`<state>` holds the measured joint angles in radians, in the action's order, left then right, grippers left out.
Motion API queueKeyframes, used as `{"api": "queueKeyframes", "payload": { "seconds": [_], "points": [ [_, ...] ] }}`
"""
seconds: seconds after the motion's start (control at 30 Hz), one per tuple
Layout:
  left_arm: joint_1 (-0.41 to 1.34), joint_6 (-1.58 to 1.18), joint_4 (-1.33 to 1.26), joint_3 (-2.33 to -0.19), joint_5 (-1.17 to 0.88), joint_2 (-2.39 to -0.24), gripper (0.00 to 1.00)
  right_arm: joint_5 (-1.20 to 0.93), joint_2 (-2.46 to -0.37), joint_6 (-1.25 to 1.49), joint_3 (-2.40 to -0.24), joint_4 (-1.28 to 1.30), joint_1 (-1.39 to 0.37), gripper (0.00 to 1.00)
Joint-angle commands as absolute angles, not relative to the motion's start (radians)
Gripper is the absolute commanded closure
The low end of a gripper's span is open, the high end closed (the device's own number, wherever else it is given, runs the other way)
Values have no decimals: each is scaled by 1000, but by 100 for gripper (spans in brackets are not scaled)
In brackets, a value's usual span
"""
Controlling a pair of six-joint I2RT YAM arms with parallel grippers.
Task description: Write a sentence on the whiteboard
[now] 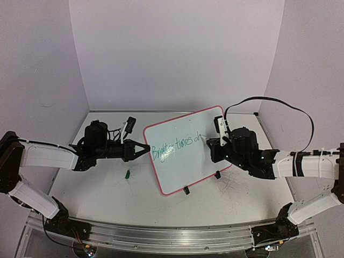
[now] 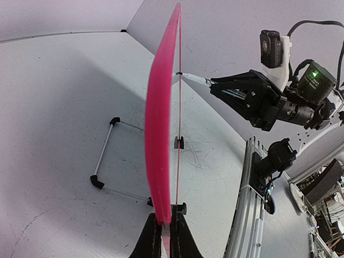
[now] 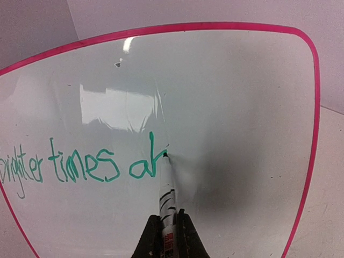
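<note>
The whiteboard (image 1: 188, 169), white with a red-pink frame, stands tilted on the table. My left gripper (image 1: 144, 149) is shut on its left edge, and the left wrist view shows the pink frame (image 2: 161, 123) edge-on between the jaws of the left gripper (image 2: 165, 217). The sentence (image 1: 174, 147) in green reads "Brighter times ah" (image 3: 80, 166). My right gripper (image 3: 167, 217) is shut on a white marker (image 3: 167, 196) with black stripes. The marker's tip (image 3: 165, 155) touches the board at the end of the "h". From the left wrist, the right gripper (image 2: 215, 81) faces the board's front.
A small green marker cap (image 1: 128, 173) lies on the table below the left gripper. The board's black feet (image 1: 186, 190) and wire stand (image 2: 107, 156) rest on the tabletop. An aluminium rail (image 1: 172, 236) runs along the near edge. Walls close in the back and sides.
</note>
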<state>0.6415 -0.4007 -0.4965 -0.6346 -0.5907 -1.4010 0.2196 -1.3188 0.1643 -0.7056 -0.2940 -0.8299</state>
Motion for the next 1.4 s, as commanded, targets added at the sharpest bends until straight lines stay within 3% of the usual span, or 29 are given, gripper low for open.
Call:
{"api": "queueKeyframes", "payload": {
  "seconds": [0.0, 0.43, 1.37],
  "points": [
    [637, -370, -469, -652, -563, -1385, 100, 205, -1287, 190, -680, -259, -829, 100],
    [637, -371, -469, -654, -564, -1394, 100, 220, -1200, 184, -661, -313, -825, 100],
    [637, -369, -468, -653, -569, -1385, 100, 244, -1307, 183, -704, -348, -820, 100]
  ]
}}
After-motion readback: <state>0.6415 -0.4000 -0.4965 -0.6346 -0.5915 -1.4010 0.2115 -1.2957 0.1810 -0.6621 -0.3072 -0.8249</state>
